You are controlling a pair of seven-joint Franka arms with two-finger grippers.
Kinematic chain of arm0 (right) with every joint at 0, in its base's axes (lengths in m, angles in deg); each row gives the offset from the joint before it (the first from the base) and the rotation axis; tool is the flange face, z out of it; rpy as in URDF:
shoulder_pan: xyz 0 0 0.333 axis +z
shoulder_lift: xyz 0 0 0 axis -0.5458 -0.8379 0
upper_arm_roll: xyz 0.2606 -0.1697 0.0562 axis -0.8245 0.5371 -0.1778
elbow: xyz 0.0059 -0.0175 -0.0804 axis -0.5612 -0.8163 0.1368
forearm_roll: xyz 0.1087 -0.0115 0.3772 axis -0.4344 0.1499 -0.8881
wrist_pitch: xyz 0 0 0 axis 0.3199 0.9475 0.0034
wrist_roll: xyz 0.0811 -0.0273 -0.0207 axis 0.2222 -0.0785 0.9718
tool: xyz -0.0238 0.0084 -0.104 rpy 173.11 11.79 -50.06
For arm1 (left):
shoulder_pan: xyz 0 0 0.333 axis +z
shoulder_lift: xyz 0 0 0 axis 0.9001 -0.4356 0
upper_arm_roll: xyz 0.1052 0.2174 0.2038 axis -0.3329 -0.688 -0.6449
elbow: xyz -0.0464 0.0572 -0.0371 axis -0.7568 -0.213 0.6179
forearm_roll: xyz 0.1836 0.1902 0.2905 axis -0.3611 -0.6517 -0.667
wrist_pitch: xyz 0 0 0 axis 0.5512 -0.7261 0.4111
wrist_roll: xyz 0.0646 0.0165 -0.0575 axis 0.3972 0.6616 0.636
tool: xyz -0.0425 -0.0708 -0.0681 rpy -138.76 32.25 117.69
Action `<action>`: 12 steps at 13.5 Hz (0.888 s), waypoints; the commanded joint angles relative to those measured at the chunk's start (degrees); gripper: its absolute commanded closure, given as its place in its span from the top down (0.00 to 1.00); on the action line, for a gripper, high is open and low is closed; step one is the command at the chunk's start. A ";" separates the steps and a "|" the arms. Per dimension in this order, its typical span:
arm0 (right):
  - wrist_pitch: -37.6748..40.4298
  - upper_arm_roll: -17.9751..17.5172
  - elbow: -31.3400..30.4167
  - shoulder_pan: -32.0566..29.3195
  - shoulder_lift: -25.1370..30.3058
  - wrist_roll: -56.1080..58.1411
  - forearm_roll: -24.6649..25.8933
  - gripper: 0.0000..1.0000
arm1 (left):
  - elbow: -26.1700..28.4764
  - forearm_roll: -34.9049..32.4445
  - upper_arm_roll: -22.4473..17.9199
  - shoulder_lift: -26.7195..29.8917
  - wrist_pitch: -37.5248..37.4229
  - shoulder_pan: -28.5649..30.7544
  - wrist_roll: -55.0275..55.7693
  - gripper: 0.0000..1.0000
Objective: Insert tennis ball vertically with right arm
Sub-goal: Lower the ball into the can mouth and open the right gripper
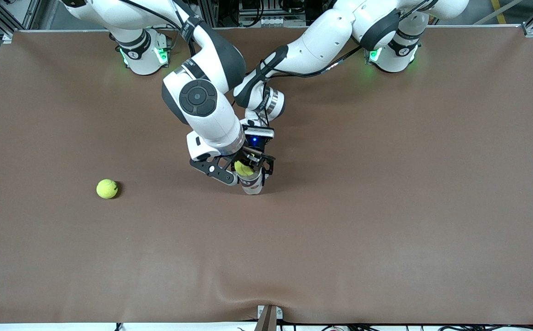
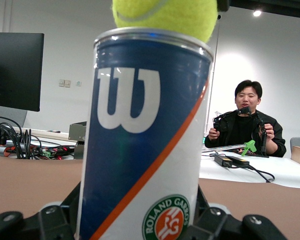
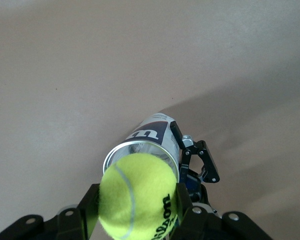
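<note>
My right gripper (image 1: pixel 243 169) is shut on a yellow-green tennis ball (image 3: pixel 138 194) and holds it right over the open mouth of a tennis ball can (image 3: pixel 149 140). The can (image 2: pixel 145 135) is blue and white with an orange stripe and stands upright on the brown table. My left gripper (image 1: pixel 258 171) is shut on the can's lower body. In the left wrist view the ball (image 2: pixel 164 16) sits at the can's rim. In the front view the ball (image 1: pixel 243 169) shows above the can (image 1: pixel 252 184).
A second tennis ball (image 1: pixel 107 188) lies loose on the table (image 1: pixel 386 207) toward the right arm's end, a little nearer to the front camera than the can. Both arms cross over the table's middle.
</note>
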 commanded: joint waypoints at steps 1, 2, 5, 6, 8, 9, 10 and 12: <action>-0.18 -0.62 0.16 -0.43 -0.32 -1.25 1.16 0.08 | -3.62 -3.15 0.81 -3.08 -1.25 0.33 1.23 0.87; -0.18 -0.62 0.16 -0.43 -0.32 -1.25 1.16 0.10 | -3.62 -3.15 0.81 -3.08 -1.25 0.33 1.23 0.87; -0.18 -0.62 0.16 -0.96 -0.59 -1.25 0.99 0.42 | -3.62 -3.15 0.81 -3.08 -1.25 0.33 1.23 0.87; -0.18 -0.62 0.25 -1.13 -0.59 -1.25 0.81 0.70 | -3.54 -3.15 0.81 -3.17 -1.25 0.33 1.23 0.87; -0.09 -0.62 0.25 -1.40 -0.50 -1.25 0.81 1.00 | -3.54 -3.15 0.81 -3.17 -1.25 0.33 1.32 0.87; -0.09 -0.62 0.25 -1.40 -0.41 -1.25 0.81 1.00 | -3.62 -3.15 0.81 -3.17 -1.25 0.33 1.23 0.87; -0.09 -0.62 0.34 -1.40 -0.32 -1.25 0.55 1.00 | -3.62 -3.15 0.73 -3.17 -1.25 0.42 1.23 0.87; -0.09 -0.62 0.43 -1.31 -0.32 -1.25 0.63 1.00 | -3.54 -3.15 0.73 -3.17 -1.25 0.42 1.32 0.87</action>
